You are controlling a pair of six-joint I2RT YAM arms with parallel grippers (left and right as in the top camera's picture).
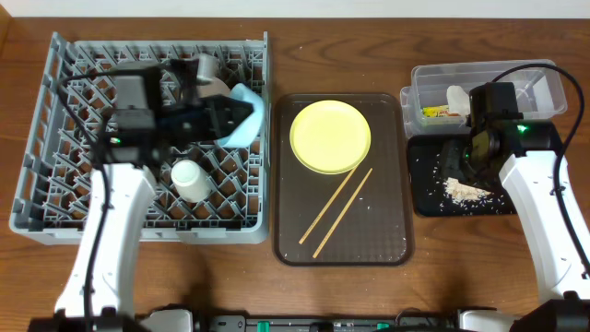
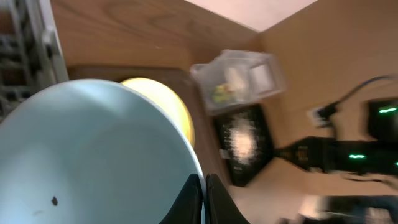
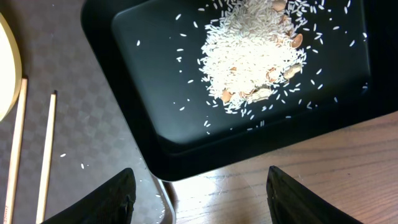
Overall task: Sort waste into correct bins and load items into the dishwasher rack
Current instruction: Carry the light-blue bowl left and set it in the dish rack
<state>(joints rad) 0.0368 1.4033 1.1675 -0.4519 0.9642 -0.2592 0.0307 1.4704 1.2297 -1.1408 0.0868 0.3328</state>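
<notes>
My left gripper [image 1: 230, 115] [image 2: 204, 198] is shut on the rim of the light blue bowl [image 1: 247, 124] [image 2: 93, 155], holding it over the right side of the grey dishwasher rack [image 1: 55, 198]. A small white cup [image 1: 188, 180] stands in the rack, and a whitish round item [image 1: 208, 66] lies at its back. The yellow plate [image 1: 330, 136] and two chopsticks [image 1: 337, 209] lie on the brown tray [image 1: 387, 244]. My right gripper [image 1: 461, 157] [image 3: 205, 199] is open and empty above the front edge of the black tray [image 1: 424, 203] [image 3: 155, 124], which holds rice scraps [image 1: 466, 191] [image 3: 255, 56].
The clear tub [image 1: 544, 92] [image 2: 267, 78] at the back right holds the wrapper [image 1: 441, 112] and white tissue [image 1: 457, 96]. A few rice grains lie on the brown tray near the chopsticks [image 3: 46, 155]. Bare wood table [image 3: 298, 162] lies in front of the black tray.
</notes>
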